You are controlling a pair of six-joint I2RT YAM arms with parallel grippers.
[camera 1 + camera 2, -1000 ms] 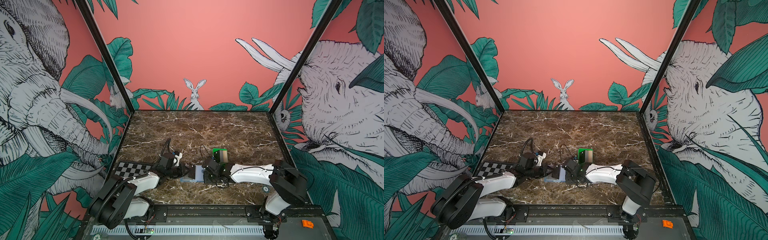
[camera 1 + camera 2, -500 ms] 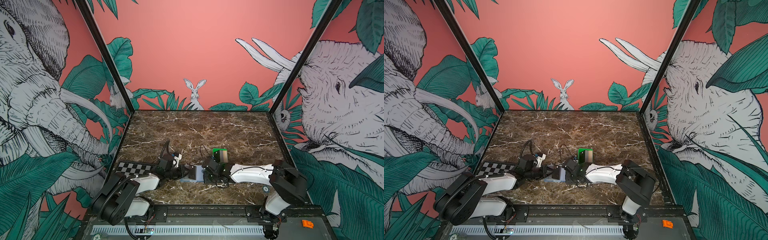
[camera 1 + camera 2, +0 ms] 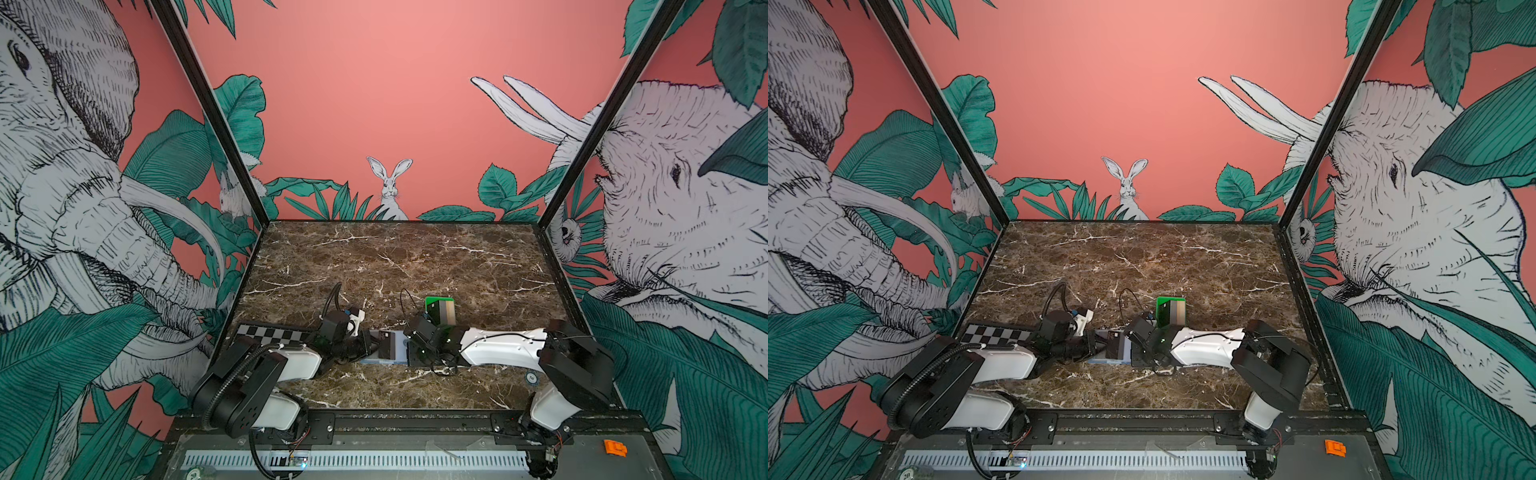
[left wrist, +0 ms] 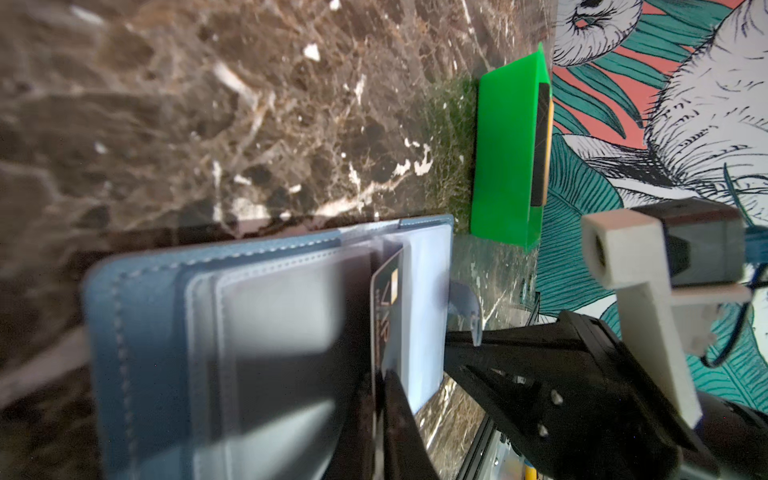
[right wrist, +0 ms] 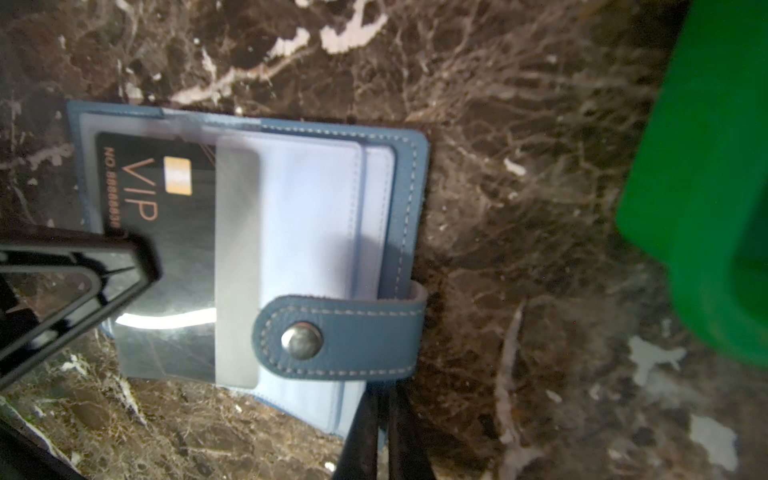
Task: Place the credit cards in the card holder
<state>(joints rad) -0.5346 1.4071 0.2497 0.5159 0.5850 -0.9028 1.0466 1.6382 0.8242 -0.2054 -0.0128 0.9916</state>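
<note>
Left gripper (image 4: 378, 399) at 9 o'clock of card holder (image 5: 399, 199), clamped on black VIP card (image 5: 166, 199), which is half inside a clear sleeve. Card holder lies open on tabletop (image 3: 395, 257). Right gripper (image 5: 384, 432) at its 3 o'clock, jaws together at its edge. Green tray (image 4: 503, 158) at 1 o'clock holds more credit cards (image 3: 444, 312).

In the left wrist view the card holder (image 4: 145, 332) looks blurry and runs off the edge. In the right wrist view the left gripper (image 5: 141, 266) hides a corner of the black card (image 5: 137, 187), and the green tray (image 5: 706, 166) is cut off. In both top views its cards (image 3: 444, 311) are too small to count.
</note>
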